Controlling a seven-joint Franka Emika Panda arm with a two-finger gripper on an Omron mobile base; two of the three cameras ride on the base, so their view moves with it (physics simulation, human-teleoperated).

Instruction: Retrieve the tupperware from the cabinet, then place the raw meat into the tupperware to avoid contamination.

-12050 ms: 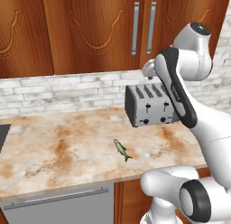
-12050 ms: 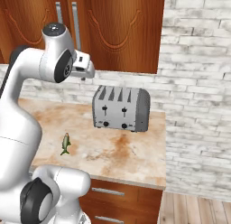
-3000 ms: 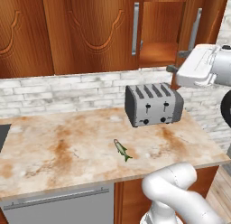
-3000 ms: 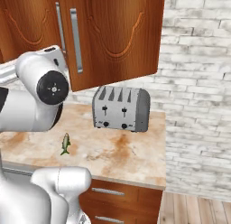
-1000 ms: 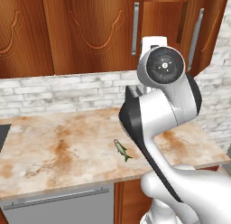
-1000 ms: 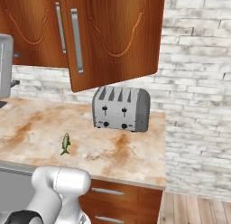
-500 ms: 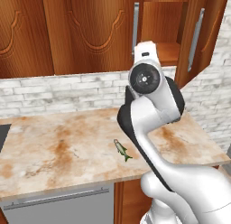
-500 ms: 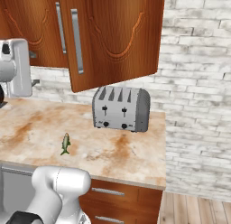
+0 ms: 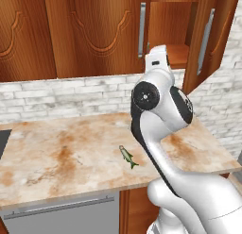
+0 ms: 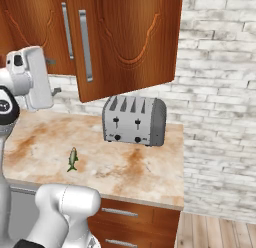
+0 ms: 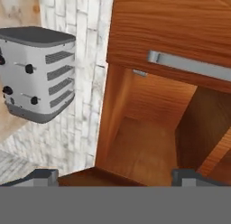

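The cabinet (image 9: 94, 35) hangs above the counter with its right door (image 9: 208, 44) swung open, and the shelf inside (image 9: 172, 54) looks bare. The tupperware is out of view. The raw meat (image 9: 126, 156), a tiny fish, lies on the marble counter; it is also seen as the fish (image 10: 73, 159) left of the toaster. My gripper (image 10: 52, 76) is raised in front of the open compartment. In the hand view the gripper (image 11: 115, 178) is open wide on nothing, facing the cabinet interior (image 11: 149, 128).
A silver toaster (image 10: 135, 121) stands on the counter (image 10: 130, 167) under the open door (image 10: 130, 42); in the hand view the toaster (image 11: 38, 74) appears rolled on its side at the left. A brick wall (image 10: 220, 92) backs the counter. A grey appliance front (image 9: 61, 216) sits below it.
The arm has swung so the hand has come in from the left in the right base view and now faces the open cabinet. The jaws stayed open. The fish and toaster have not moved.
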